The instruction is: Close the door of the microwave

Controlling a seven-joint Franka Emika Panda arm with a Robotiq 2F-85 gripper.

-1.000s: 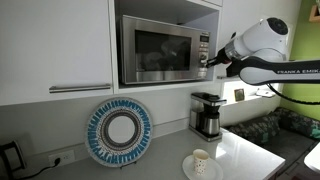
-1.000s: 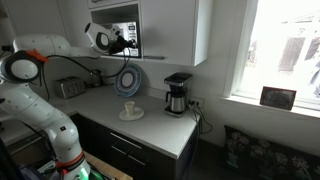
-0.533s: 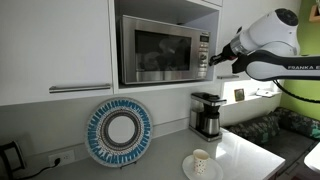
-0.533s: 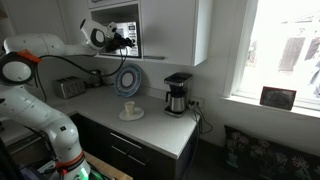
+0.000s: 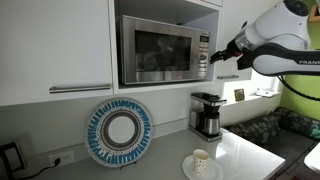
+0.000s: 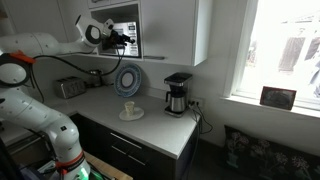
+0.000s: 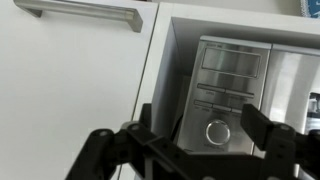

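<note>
Cabinets: white wall cabinets (image 5: 55, 45) with a steel bar handle (image 5: 80, 88) frame an open niche; the wrist view shows one such handle (image 7: 80, 10) at the upper left.
Counter: pale counter (image 5: 160, 166) below the cabinets, seen in both exterior views, with dark drawers beneath it in an exterior view (image 6: 130, 150).
Arm: white robot arm (image 5: 278, 35) reaches in from the side at niche height.
Microwave: the microwave (image 5: 165, 48) sits inside the niche above the counter, its control strip (image 5: 203, 50) at the right end.
Door: the door (image 5: 155, 50) lies flush with the microwave front, dark glass facing out, no gap visible at its edge.
Plate: a round blue-patterned plate (image 5: 120, 131) stands upright against the wall under the microwave.
Coffee maker: a black-and-steel coffee maker (image 5: 207, 113) stands on the counter below the microwave's right end.
End effector: the end effector (image 5: 212, 56) is just in front of the control strip; whether it touches cannot be told. In the wrist view the end effector (image 7: 182, 138) has its two fingers (image 7: 262, 128) spread apart with nothing between them, and the control panel shows through the gap.
Cup: a small pale cup (image 5: 200, 160) rests on a saucer on the counter, in front of the coffee maker.
Knob: a round dial (image 7: 217, 131) sits low on the control panel.
</note>
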